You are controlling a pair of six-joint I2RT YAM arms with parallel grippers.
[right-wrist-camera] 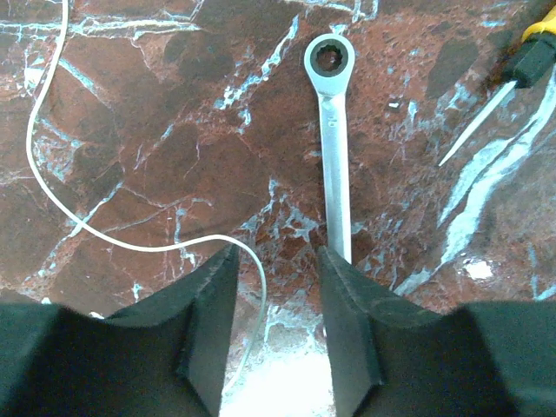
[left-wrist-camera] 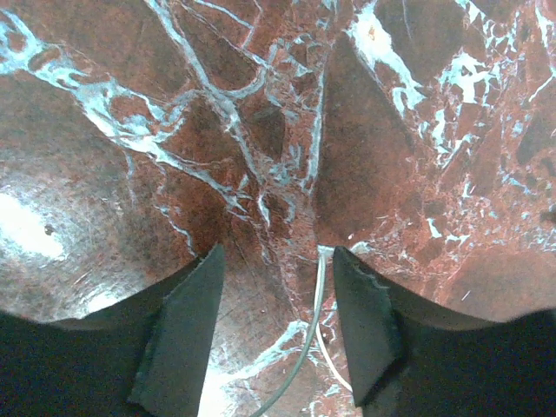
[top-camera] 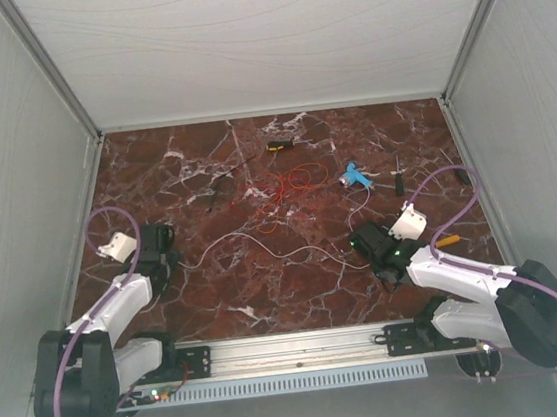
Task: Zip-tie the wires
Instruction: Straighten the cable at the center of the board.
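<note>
Wires point(top-camera: 294, 183) loose and unbundled on the surface point(top-camera: 269, 305), with no tie seen round them anywhere. Judged from that: task barely begun, gathering and tying both left to do.

Left jaws point(left-wrist-camera: 276, 261) parted, gripping nothing. One pale strand point(left-wrist-camera: 318, 287) lying slack in the gap, nearer the right-hand finger, running back under the wrist and doubling back about level with the fingertips. No pinch on it.

Right jaws point(right-wrist-camera: 278, 256) likewise parted and holding nothing. White strand point(right-wrist-camera: 139, 249) sweeping in from far ahead on the left, curling across in front of the left finger, then dipping into the gap between the jaws. Possibly two parts of one long strand, one in each gap, going by the view from above; not certain.

Red strands point(top-camera: 300, 176) in a tangled heap well ahead of both jaws, roughly midway between them and touching neither. Not yet brought together with the white one.

Clutter close to the right jaws: ratchet wrench point(right-wrist-camera: 334, 156) straight ahead, handle end just at the right finger's tip; screwdriver point(right-wrist-camera: 478, 124) farther ahead and to the right. Blue tool point(top-camera: 355, 175) beyond that, near the red heap.

Zip tie itself not made out among the small dark bits ahead; too small to tell.
</note>
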